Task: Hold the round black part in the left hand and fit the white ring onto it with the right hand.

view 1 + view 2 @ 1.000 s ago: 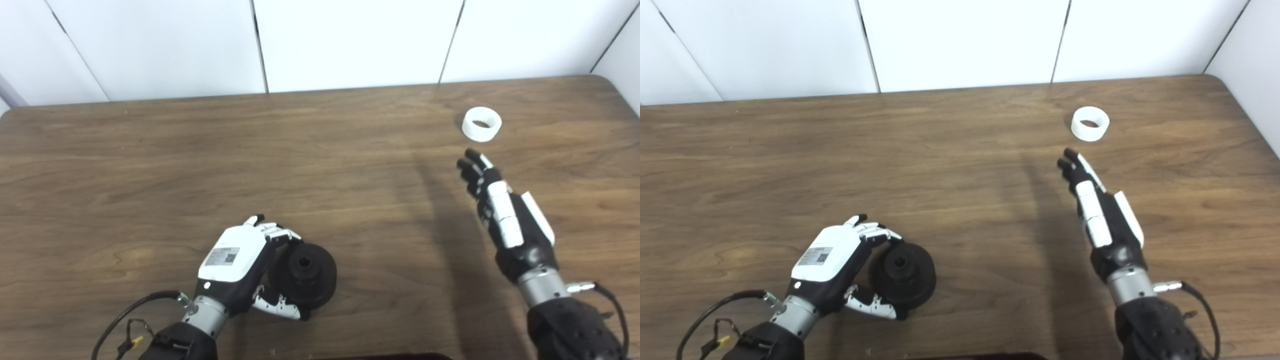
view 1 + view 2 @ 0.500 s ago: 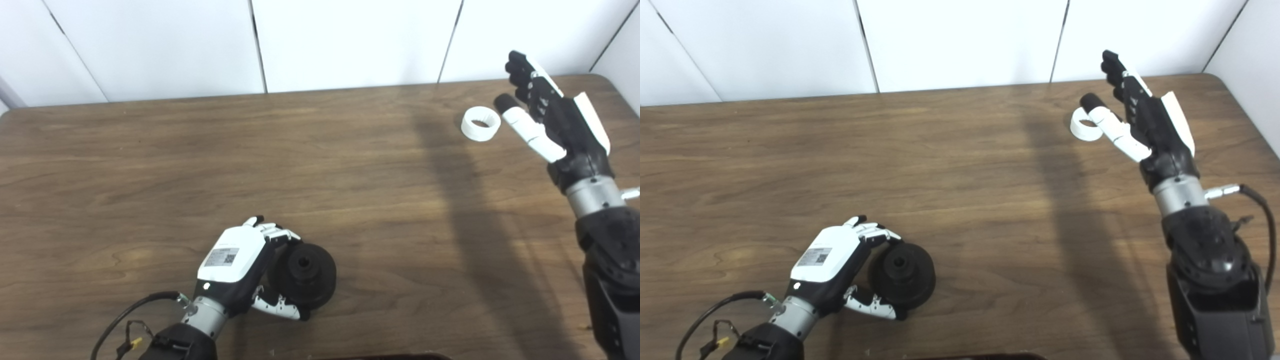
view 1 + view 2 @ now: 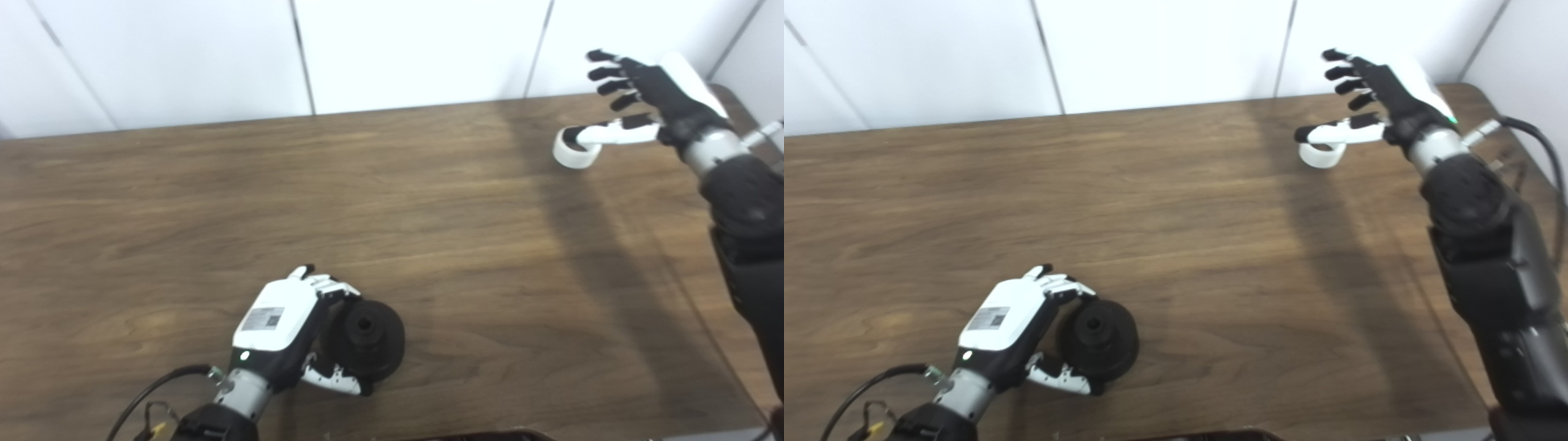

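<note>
The round black part [image 3: 366,339] rests on the wooden table [image 3: 184,202] near its front edge. My left hand [image 3: 288,334] is wrapped around it from the left, fingers above and thumb below. The white ring [image 3: 576,152] lies on the table at the far right. Above and just right of it hovers my right hand [image 3: 643,98], open with fingers spread toward the left. Its thumb reaches across the ring's top, hiding part of the opening. The same open right hand [image 3: 1372,98] shows over the white ring [image 3: 1322,155] in the right eye view.
White wall panels [image 3: 416,49] stand directly behind the table's far edge. The table's rounded right corner [image 3: 729,98] lies just past my right hand. A black cable [image 3: 153,392] trails from my left wrist at the bottom left.
My right hand has swung up and turned to point leftward, its thumb now over the white ring. The camera has shifted slightly. My left hand and the black part have stayed in place.
</note>
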`<state>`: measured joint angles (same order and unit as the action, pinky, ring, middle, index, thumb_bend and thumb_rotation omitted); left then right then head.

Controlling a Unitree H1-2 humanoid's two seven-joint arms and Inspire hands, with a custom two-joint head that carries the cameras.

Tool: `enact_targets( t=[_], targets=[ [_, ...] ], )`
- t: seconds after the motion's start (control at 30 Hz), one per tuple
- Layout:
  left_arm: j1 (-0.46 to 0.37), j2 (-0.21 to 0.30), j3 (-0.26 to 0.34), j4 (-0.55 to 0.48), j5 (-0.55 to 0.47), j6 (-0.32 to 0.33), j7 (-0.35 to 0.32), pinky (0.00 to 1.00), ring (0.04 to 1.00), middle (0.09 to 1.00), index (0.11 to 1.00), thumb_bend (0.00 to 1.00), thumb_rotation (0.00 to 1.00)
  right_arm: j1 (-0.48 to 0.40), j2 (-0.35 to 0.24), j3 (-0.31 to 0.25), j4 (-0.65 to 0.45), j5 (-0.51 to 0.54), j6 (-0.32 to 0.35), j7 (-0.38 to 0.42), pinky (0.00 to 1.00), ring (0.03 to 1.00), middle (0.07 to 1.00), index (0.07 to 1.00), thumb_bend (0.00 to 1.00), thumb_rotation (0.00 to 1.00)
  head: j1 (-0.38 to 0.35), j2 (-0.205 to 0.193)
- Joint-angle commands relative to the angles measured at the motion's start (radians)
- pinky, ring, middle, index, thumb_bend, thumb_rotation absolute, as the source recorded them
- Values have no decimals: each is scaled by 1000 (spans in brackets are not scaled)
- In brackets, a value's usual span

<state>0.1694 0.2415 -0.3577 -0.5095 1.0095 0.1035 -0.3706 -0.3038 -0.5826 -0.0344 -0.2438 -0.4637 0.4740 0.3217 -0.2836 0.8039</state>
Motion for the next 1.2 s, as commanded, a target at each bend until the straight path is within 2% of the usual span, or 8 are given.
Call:
enact_targets(
  t=[0.0, 0.07, 0.13, 0.47, 0.73, 0.93, 1.07, 1.17],
  targets=[
    [10, 5, 2, -4, 12, -13, 0, 955, 841, 746, 482, 525, 53, -70, -43, 7, 10, -42, -4, 15, 801, 871, 868, 865, 882, 290, 1, 0],
    [15, 11, 4, 0, 8, -22, 9, 954, 839, 745, 482, 525, 53, -103, -57, 38, 63, -62, -9, 23, 833, 897, 884, 865, 897, 283, -18, -18],
    [20, 14, 7, 5, 5, -29, 20, 952, 838, 744, 482, 525, 52, -125, -63, 55, 103, -68, -10, 25, 843, 905, 885, 860, 909, 270, -18, -18],
    [50, 33, 23, 64, -19, -86, 103, 964, 846, 759, 481, 525, 55, -205, -51, 93, 255, -119, -5, 30, 843, 900, 893, 866, 931, 280, -84, -113],
    [65, 37, 28, 105, -25, -119, 159, 964, 863, 768, 481, 526, 58, -241, -33, 107, 313, -151, -5, 50, 959, 926, 904, 870, 922, 290, -99, -158],
    [69, 31, 19, 108, -8, -111, 159, 977, 870, 774, 481, 526, 59, -264, -48, 140, 359, -169, -5, 85, 999, 930, 908, 867, 939, 299, -64, -156],
    [72, 33, 16, 109, -12, -122, 174, 967, 862, 771, 481, 526, 60, -278, -44, 141, 377, -208, -4, 140, 1000, 903, 887, 860, 945, 301, -66, -155],
    [74, 35, 15, 111, -15, -124, 179, 971, 865, 774, 481, 526, 60, -283, -27, 122, 376, -250, -4, 200, 1000, 857, 811, 844, 947, 286, -66, -152]
  ],
)
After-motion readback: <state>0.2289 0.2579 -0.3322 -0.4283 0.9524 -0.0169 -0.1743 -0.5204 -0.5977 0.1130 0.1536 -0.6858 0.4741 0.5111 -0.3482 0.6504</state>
